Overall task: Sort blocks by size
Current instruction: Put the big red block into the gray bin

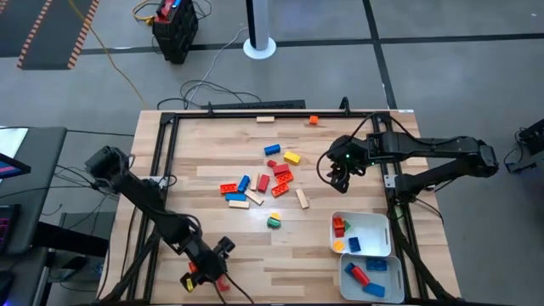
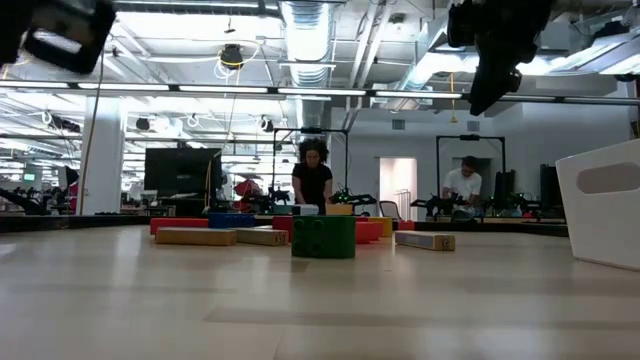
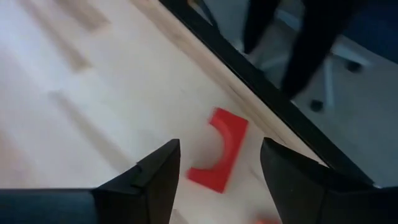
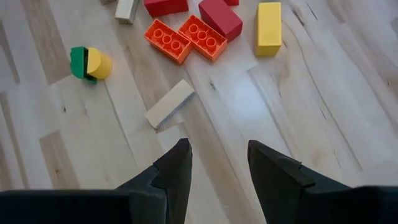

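Observation:
Most of the blocks lie loose at the table's middle: red, orange, blue, yellow and tan ones, with a green-and-yellow piece nearer the front. My left gripper is open low over the near edge. A red arch-shaped block lies flat on the wood just ahead of its fingertips, untouched. My right gripper hangs open above the table, right of the pile, with nothing between its fingers. A tan block lies ahead of it.
Two white trays stand at the near right, each with a few blocks inside. A tan block and an orange one lie near the far edge. A black frame rail runs along the table's edge beside the red arch.

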Action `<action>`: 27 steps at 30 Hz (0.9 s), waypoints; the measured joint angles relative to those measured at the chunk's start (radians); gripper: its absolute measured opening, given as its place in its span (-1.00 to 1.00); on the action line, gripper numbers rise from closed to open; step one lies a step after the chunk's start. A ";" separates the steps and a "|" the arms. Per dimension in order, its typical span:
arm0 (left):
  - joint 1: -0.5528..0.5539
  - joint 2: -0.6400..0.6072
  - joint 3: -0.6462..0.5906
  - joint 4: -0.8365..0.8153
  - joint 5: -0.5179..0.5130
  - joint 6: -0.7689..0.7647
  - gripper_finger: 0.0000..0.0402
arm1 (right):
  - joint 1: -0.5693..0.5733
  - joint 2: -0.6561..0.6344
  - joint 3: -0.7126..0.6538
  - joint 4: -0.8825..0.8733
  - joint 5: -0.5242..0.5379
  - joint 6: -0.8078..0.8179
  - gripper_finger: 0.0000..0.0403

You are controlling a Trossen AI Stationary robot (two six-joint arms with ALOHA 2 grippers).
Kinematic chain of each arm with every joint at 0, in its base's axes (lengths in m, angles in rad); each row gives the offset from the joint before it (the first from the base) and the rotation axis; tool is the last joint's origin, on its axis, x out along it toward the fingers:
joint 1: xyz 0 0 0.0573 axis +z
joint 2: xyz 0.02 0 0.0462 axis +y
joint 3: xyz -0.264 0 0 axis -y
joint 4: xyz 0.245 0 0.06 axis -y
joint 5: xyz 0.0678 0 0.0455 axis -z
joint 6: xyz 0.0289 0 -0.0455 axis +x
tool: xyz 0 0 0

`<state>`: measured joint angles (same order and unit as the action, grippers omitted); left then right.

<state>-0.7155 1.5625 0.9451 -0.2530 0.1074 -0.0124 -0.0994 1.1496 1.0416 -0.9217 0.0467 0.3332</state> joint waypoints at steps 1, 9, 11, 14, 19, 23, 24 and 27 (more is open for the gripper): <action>0.000 0.019 0.000 0.013 0.029 0.006 0.05 | 0.000 0.000 0.000 -0.001 0.000 -0.002 -0.08; -0.014 0.106 0.000 0.121 0.035 0.109 -0.02 | -0.001 0.000 0.000 -0.036 -0.003 -0.002 -0.08; -0.015 0.128 0.000 0.130 0.043 0.123 -0.04 | -0.001 0.000 0.000 -0.046 -0.003 -0.002 -0.08; -0.016 0.158 0.000 0.128 0.055 0.125 -0.09 | -0.001 0.000 0.000 -0.047 -0.003 -0.002 -0.08; -0.018 0.175 -0.001 0.092 0.042 0.147 -0.19 | -0.001 0.000 0.000 -0.046 -0.003 -0.002 -0.08; -0.018 0.172 -0.001 0.059 0.007 0.165 -0.32 | -0.001 0.000 0.000 -0.045 -0.003 -0.001 -0.08; -0.018 0.172 -0.001 0.049 -0.002 0.171 -0.37 | -0.001 0.000 0.000 -0.045 -0.003 -0.001 -0.08; -0.018 0.173 -0.001 0.026 -0.008 0.188 -0.52 | -0.001 0.000 0.000 -0.043 -0.003 -0.001 -0.08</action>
<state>-0.7334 1.7359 0.9443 -0.2269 0.0993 0.1754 -0.1001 1.1496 1.0416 -0.9643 0.0441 0.3321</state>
